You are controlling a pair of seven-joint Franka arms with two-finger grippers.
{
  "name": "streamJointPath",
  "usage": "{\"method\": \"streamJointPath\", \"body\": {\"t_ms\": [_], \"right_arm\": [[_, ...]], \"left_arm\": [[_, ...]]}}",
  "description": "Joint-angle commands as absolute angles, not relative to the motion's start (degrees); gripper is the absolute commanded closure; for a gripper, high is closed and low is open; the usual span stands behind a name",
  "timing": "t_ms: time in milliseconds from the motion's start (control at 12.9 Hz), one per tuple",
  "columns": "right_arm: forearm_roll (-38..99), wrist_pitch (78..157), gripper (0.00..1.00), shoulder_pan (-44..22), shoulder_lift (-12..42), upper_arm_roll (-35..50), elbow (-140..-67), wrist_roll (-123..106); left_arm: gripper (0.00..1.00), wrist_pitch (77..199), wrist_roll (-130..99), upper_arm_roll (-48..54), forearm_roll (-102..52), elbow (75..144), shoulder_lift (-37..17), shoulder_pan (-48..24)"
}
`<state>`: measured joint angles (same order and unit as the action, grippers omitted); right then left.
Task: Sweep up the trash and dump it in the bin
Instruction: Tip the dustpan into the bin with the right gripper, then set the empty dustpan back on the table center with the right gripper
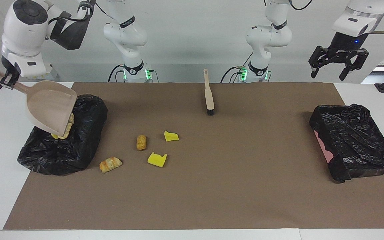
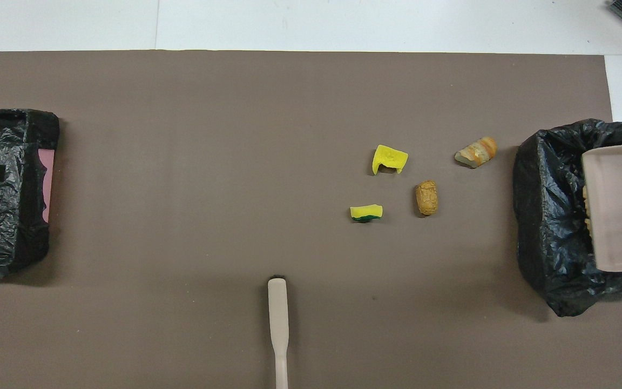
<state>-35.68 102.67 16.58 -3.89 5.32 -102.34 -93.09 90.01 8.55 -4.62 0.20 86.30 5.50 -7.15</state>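
Four pieces of trash lie loose on the brown paper mat [image 1: 192, 186] covering the tabletop, toward the right arm's end: a golden-brown striped croissant-like roll [image 1: 110, 164] just beside the bin, a brown bread-like roll [image 1: 141, 142], a flat yellow foam chunk [image 1: 157, 159] and a smaller yellow foam chunk with a green underside [image 1: 171, 136]. Further pale and yellow pieces [image 1: 66, 128] rest inside the black-bag-lined bin [image 1: 62, 150] at the right arm's end, largely hidden by the beige plastic dustpan [image 1: 48, 105]. The dustpan hangs tilted over this bin, mouth downward, its handle gripped in the right hand [image 1: 4, 79], whose fingers are closed on it. A beige-handled brush with black bristles [image 1: 208, 93] lies on the mat near the robots, midway between the two arms, well apart from the loose pieces. A second bin lined with black plastic, with a pink edge showing [image 1: 353, 141], sits at the left arm's end. The left hand [image 1: 337, 66] hangs raised in the air above that end of the tabletop, fingers spread wide and holding nothing.
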Motion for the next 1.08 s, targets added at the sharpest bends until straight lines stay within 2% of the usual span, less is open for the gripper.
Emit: {"method": "streamJointPath", "body": {"t_ms": [0,232,463,772,1004], "right_arm": [[-24.4,102.8,1.00,16.0,-5.1,5.7,-103.7,-92.7],[-17.2,102.7,1.00,9.6,-3.3,5.7,-103.8,-82.5],[-12.9,103.4,1.00,4.8,1.7,5.7,-103.4,-67.6],[-6.6,110.1,1.00,-0.8,7.5,5.8,-102.7,-45.9],[-4.7,113.3,1.00,-8.1,11.4,5.7,-100.2,-25.9]], "left_arm": [[0.00,87.5,9.9,-4.0,0.5,83.6,4.3,-6.2],[0.00,85.0,9.8,-3.6,1.1,83.8,4.6,-6.1],[0.00,84.8,9.5,-3.5,1.0,84.0,4.9,-6.6],[0.00,84.7,9.4,-3.6,1.0,84.0,4.9,-5.8],[0.00,84.7,9.4,-3.5,1.0,84.0,4.9,-6.0]]}}
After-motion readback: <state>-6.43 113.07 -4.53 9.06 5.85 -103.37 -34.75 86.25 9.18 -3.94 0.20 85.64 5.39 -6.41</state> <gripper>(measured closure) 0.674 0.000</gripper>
